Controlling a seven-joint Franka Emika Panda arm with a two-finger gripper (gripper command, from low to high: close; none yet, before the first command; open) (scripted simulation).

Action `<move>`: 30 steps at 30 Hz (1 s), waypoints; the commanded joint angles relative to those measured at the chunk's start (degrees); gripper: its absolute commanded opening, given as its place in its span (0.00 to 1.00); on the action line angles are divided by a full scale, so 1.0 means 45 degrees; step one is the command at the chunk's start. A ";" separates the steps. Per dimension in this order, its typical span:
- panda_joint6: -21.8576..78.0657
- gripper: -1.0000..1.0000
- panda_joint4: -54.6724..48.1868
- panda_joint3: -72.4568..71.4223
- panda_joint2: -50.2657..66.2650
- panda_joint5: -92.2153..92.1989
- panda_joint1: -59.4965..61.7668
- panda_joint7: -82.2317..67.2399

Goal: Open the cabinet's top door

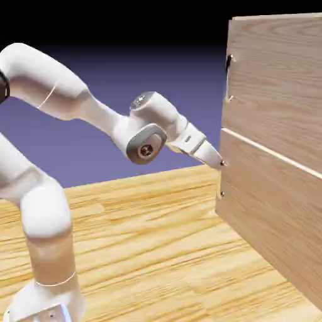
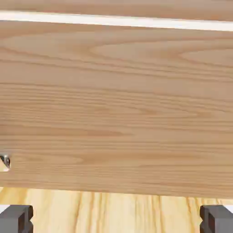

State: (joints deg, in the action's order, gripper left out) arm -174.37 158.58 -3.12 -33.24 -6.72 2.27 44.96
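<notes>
In the exterior view, the white arm's two-finger gripper [image 1: 217, 160] is pointing at the lower wood-grain panel [image 1: 270, 214] of the tall light-brown cabinet [image 1: 277, 82]. The top door's small silver loop handle [image 1: 229, 78] is sitting well above, so the gripper is risking the wrong door.

In the hand view, the grey fingertips [image 2: 16, 218] are standing spread wide, released, holding nothing, facing that pale, grained lower panel.
</notes>
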 commanded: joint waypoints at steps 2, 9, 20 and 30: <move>-0.0060 1.00 -0.0399 -0.0515 -0.0095 -0.1108 0.0488 0.0413; -0.0271 1.00 -0.1795 -0.2315 -0.0428 -0.4985 0.2194 0.1859; -0.0603 1.00 -0.3989 -0.5145 -0.0951 -1.1077 0.4875 0.4131; -0.0904 1.00 -0.5984 -0.7717 -0.1426 -1.6615 0.7312 0.6196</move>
State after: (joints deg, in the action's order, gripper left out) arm -178.44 131.65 -37.85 -39.65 -81.49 35.18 72.85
